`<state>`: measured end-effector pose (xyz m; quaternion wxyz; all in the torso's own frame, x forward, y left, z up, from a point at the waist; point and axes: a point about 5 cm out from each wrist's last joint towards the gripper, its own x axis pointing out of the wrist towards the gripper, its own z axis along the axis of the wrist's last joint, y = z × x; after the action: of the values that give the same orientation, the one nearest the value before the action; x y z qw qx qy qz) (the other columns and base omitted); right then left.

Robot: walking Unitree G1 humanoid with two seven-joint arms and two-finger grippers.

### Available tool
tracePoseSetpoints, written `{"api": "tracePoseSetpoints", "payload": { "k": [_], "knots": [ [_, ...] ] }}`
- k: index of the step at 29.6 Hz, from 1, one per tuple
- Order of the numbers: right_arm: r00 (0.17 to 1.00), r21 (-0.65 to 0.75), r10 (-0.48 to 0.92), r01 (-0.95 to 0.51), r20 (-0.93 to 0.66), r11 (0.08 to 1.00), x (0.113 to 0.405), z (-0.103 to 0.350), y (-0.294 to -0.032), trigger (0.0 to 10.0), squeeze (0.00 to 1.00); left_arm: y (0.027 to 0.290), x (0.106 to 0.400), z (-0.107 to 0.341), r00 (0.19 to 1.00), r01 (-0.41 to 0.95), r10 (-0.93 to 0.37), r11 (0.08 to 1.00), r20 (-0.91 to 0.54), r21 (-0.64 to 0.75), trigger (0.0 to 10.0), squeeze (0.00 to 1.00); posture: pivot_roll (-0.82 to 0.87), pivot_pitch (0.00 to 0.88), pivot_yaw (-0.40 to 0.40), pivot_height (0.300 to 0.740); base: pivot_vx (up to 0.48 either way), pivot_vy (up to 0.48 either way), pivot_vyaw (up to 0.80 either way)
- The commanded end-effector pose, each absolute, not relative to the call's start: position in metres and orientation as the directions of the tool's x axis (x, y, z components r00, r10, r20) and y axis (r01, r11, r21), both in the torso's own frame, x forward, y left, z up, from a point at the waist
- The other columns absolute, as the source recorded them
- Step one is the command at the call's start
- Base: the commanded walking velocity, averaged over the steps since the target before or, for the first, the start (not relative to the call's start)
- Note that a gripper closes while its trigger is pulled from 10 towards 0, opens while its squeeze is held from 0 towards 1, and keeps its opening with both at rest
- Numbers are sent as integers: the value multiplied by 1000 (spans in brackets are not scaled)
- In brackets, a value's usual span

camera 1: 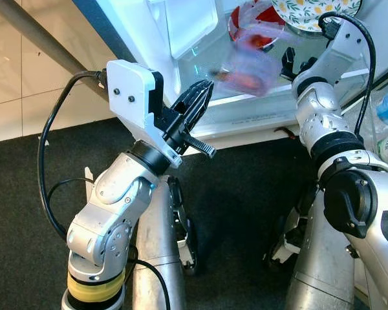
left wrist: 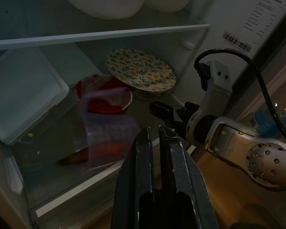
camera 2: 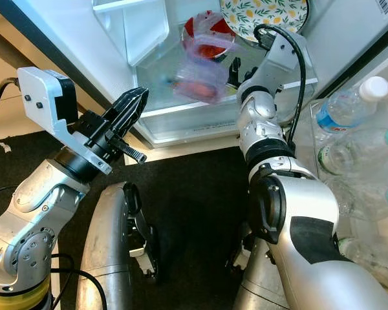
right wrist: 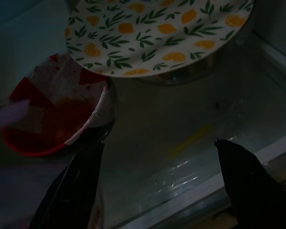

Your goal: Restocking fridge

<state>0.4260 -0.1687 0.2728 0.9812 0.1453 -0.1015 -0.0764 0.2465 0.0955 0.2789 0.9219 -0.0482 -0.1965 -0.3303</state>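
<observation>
Fridge restock: item dropping onto the lowest shelf.

Left gripper [camera 1: 197,103] hovers outside the fridge [camera 1: 187,32], fingers pressed together, empty. Ahead and right of it, a blurred clear container [camera 2: 200,74] with red contents looks airborne above the glass shelf [right wrist: 181,143]. Right gripper [right wrist: 159,157], just beside it, fingers spread wide, apparently mid-release. Red bowl [right wrist: 52,114] and patterned plate [right wrist: 157,33] crowd behind; next, withdraw clear. Bottles [camera 2: 349,106] stand rightmost.

head eyes look down into open fridge [camera 1: 246,110], wrist views close, all sharing patterned plate [right wrist: 157,33]
</observation>
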Motion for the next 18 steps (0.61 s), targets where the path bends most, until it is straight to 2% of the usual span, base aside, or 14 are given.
{"api": "tracePoseSetpoints", "payload": {
  "k": [1, 2, 3, 4, 5, 6, 10, 16, 18],
  "knots": [
    [971, 223, -173, 135, 163, 965, 425, 263, -167, 10000, 871, 94, 243, 276, 698, 638, -597, 769, 395, 35, 10000, 0, 389, 727, 132, 365, 0, 0, 0],
    [972, 181, -164, 133, 166, 974, 425, 262, -166, 10000, 584, 93, 243, 275, 697, 640, -598, 768, 394, 34, 10000, 0, 385, 726, 135, 365, 0, 0, 0],
    [975, 131, -154, 133, 163, 982, 425, 261, -164, 10000, 431, 93, 243, 275, 697, 641, -600, 767, 394, 34, 10000, 0, 385, 726, 135, 365, 0, 0, 0],
    [976, 68, -139, 129, 168, 989, 425, 259, -161, 10000, 333, 93, 243, 274, 697, 641, -600, 766, 393, 33, 10000, 0, 385, 726, 135, 365, 0, 0, 0],
    [976, 68, -139, 129, 168, 989, 425, 259, -161, 10000, 333, 93, 243, 274, 697, 641, -600, 766, 393, 33, 10000, 0, 385, 726, 135, 365, 0, 0, 0],
    [980, 27, -117, 114, 163, 993, 425, 257, -158, 10000, 0, 93, 243, 274, 698, 641, -599, 767, 392, 32, 10000, 0, 384, 728, 136, 365, 0, 0, 0],
    [985, -1, -85, 86, 152, 996, 425, 252, -154, 10000, 0, 93, 244, 273, 699, 640, -598, 768, 392, 30, 10000, 0, 375, 727, 135, 365, 0, 0, 0],
    [987, 160, 24, -50, 161, 986, 423, 242, -152, 10000, 0, 95, 249, 274, 696, 641, -598, 767, 398, 31, 10000, 0, 352, 708, 129, 365, 0, 0, 0],
    [972, 244, 88, -142, 220, 959, 421, 243, -155, 10000, 0, 95, 250, 273, 694, 640, -596, 767, 403, 32, 10000, 0, 323, 689, 119, 365, 0, 0, 0]
  ]
}}
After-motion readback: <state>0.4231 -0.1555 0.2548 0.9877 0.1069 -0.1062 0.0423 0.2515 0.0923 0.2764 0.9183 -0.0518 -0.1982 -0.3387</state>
